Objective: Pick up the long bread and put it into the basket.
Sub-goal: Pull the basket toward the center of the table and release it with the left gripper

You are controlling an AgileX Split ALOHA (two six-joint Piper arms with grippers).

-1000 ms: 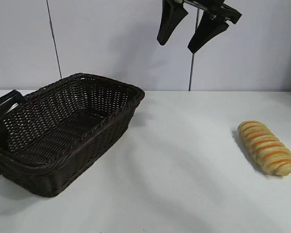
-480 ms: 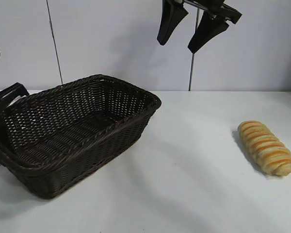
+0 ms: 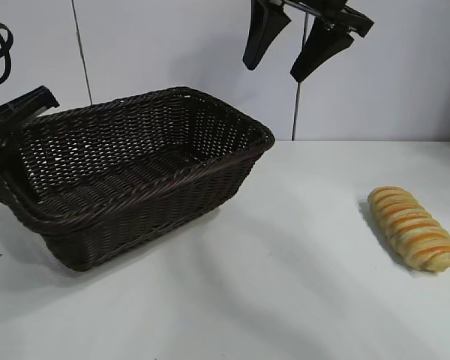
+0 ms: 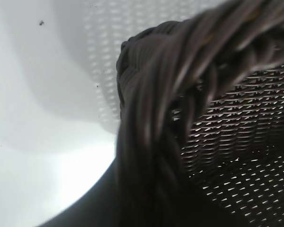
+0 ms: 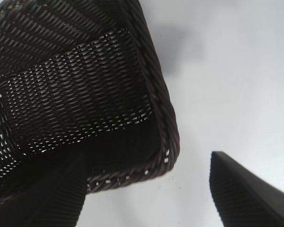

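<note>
Your left end effector (image 3: 15,120) sits at the far left edge of the exterior frame, clamped narrow on the braided rim of the basket (image 3: 210,161), and the left wrist view is basically all rim up close. That grip is why the basket sits cocked, its left end raised off the worktop (image 3: 285,300) and the open mouth tipped toward the right; my guess is you're bringing it closer to the bread. Your right end effector (image 3: 304,45) hangs top centre, fingers spread wide, holding nothing. The long bread (image 3: 414,238) lies untouched at the right of the frame, well apart from the basket. The left fingers are mostly cut off by the frame edge, so the exact contact is hard to make out.
</note>
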